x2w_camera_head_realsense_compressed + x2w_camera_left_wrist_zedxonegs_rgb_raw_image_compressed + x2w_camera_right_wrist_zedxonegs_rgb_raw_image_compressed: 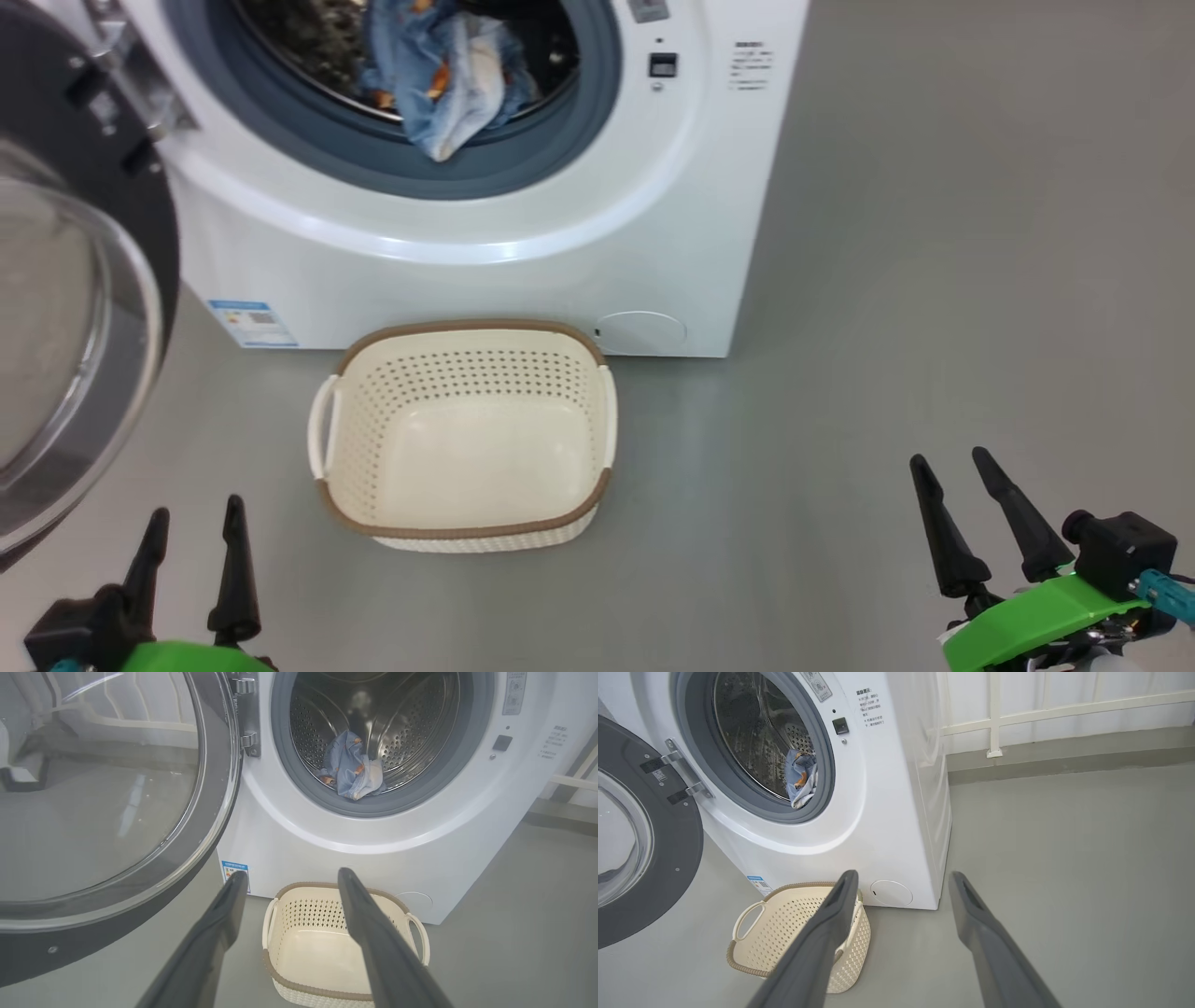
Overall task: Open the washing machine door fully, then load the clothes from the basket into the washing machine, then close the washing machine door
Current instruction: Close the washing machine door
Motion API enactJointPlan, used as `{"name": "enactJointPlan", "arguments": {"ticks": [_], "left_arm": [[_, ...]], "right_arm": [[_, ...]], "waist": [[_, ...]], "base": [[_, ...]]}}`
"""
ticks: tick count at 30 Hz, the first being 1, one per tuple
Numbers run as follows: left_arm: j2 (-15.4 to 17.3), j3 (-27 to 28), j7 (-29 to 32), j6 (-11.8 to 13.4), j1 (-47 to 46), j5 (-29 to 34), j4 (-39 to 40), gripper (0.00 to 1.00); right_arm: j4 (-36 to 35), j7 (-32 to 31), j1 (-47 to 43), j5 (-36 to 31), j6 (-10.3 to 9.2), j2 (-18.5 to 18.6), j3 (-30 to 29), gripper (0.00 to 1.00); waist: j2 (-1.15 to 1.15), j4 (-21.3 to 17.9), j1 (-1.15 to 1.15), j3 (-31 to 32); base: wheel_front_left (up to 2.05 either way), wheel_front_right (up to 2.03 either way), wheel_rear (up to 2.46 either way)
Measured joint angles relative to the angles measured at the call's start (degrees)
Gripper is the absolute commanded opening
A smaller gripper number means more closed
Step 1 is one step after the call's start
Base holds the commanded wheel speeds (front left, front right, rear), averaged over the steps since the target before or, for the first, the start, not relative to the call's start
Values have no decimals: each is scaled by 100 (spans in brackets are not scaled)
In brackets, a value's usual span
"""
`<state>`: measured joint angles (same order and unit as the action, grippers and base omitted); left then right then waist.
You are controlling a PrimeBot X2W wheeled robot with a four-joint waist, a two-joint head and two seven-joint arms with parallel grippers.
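My left end effector (197, 509) hangs low at my left with its two dark fingers spread and nothing between them. My right end effector (950, 457) hangs at my lower right, its fingers likewise apart and bare. Both are above the grey floor (887, 280), well back from the machine.

The washing machine (467, 261) stands in front of me. The washing machine door (154, 215) is swung wide to my left on its metal hinge (247, 709), so its black rim and bulging glass window (56, 327) face me. The round opening is uncovered, ringed by the grey-blue gasket (523, 168), with the dimpled steel drum (411, 728) behind it.

The clothes (448, 75) lie in a bundle at the front of the drum, light blue with orange prints and a cream patch. The lower end of the bundle droops onto the gasket lip.

The basket (467, 373) sits upright on the floor just in front of the machine, below the opening and between my two arms. Its smooth cream bottom and perforated walls are in plain sight. I cannot tell whether its far rim touches the machine. On the machine's front, a blue label sticker (250, 323) is beyond the basket's left corner and a round cap (641, 332) just beyond its right corner.
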<state>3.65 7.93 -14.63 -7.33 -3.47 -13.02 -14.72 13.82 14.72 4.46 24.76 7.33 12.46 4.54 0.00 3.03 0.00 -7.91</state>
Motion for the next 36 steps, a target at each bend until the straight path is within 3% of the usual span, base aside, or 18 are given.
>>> {"name": "enactJointPlan", "arguments": {"ticks": [15, 25, 36], "left_arm": [[-154, 158, 0, 1, 258, -107, 88, 100], [-159, -76, 0, 132, 268, -368, 92, 100], [-166, -213, 0, 304, 380, -504, 192, 100]], "right_arm": [[129, 0, 27, 3, 0, 154, 544, 100], [172, 0, 222, 4, 0, 248, 766, 100], [216, 0, 258, 11, 0, 268, 828, 100]], "waist": [[0, 1188, 0, 89], [0, 2016, 0, 93], [0, 2474, 0, 129]], "base": [[0, 0, 0], [0, 0, 0], [0, 0, 0]]}}
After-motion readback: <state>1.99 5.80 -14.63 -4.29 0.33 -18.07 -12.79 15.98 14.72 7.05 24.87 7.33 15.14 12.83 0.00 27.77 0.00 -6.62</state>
